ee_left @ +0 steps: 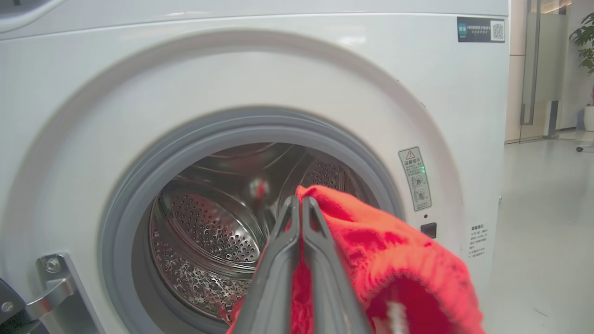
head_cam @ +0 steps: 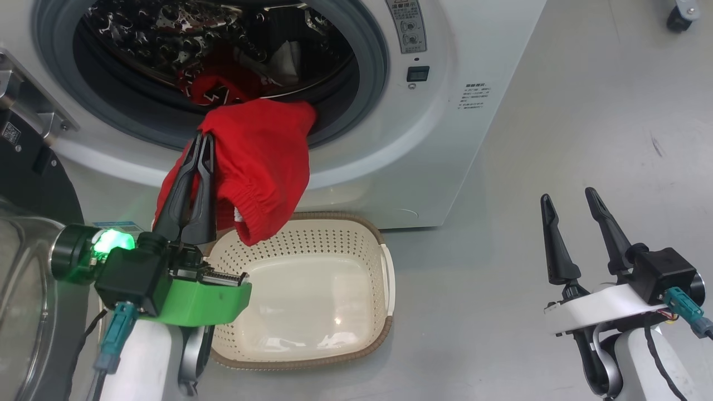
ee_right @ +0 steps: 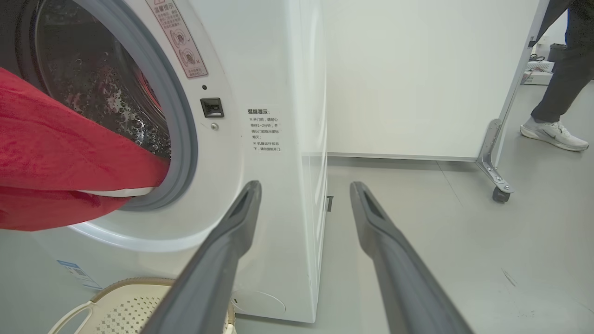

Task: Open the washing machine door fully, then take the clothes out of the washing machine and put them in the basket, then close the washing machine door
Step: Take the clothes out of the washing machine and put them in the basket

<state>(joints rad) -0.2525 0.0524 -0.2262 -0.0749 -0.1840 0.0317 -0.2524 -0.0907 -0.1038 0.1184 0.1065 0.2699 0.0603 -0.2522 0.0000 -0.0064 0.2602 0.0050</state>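
Observation:
My left gripper (head_cam: pixel 203 136) is shut on a red garment (head_cam: pixel 262 167) that hangs out over the grey gasket of the white washing machine (head_cam: pixel 445 139), its lower end dangling above the cream basket (head_cam: pixel 312 301). In the left wrist view the closed fingers (ee_left: pixel 301 241) pinch the red garment (ee_left: pixel 385 250) before the steel drum (ee_left: pixel 209 232). More red and white clothes (head_cam: pixel 223 83) lie inside the drum. The black door (head_cam: pixel 28 184) stands swung open at the left. My right gripper (head_cam: pixel 568 197) is open and holds nothing, off to the right over the floor.
The basket (ee_right: pixel 125 306) stands on the grey floor right against the machine's front. A person's leg and white shoe (ee_right: pixel 554 134) show at the far right beside a white wheeled partition (ee_right: pixel 417 79). Open floor lies to the machine's right.

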